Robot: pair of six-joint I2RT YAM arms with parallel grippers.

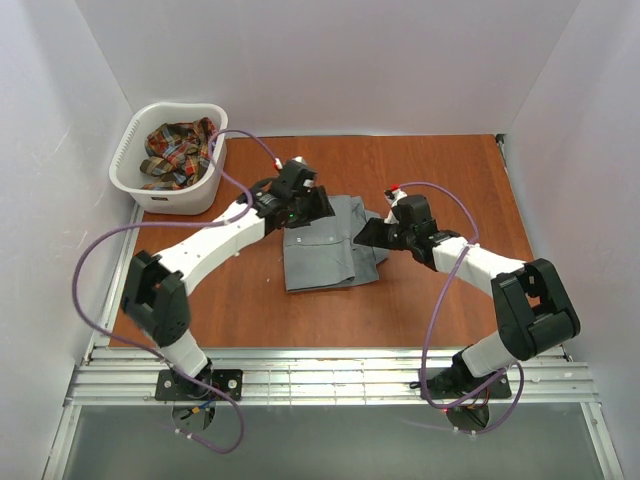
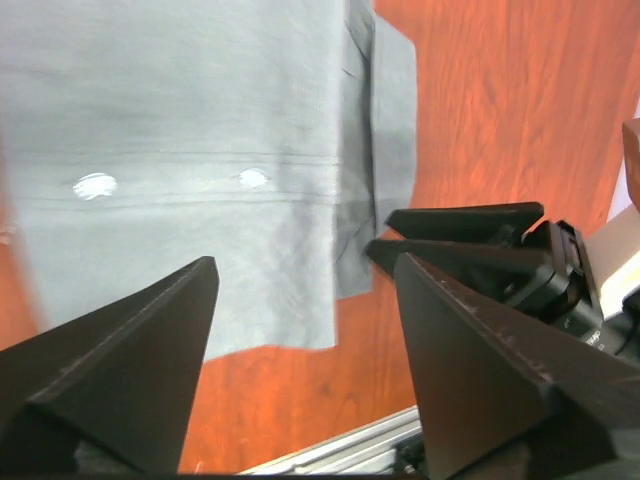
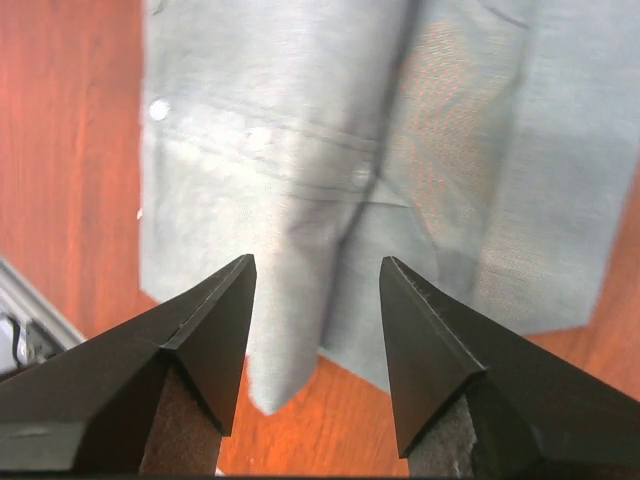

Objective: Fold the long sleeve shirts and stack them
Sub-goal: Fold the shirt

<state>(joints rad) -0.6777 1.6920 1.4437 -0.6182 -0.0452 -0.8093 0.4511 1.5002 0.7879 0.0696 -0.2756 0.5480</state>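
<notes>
The plain grey shirt [image 1: 322, 250] lies folded flat on the brown table, button placket up. It also fills the left wrist view [image 2: 190, 170] and the right wrist view [image 3: 330, 170]. My left gripper [image 1: 305, 208] hovers over its far left part, open and empty. My right gripper [image 1: 368, 235] hovers at its right edge, open and empty; its black fingers [image 2: 470, 240] show in the left wrist view. The red, green and yellow plaid shirt [image 1: 178, 152] lies crumpled in the white laundry basket [image 1: 130, 175] at the far left.
The metal rail [image 1: 330, 375] runs along the table's near edge, and white walls close the sides and back. Purple cables [image 1: 250, 150] loop off both arms over the table.
</notes>
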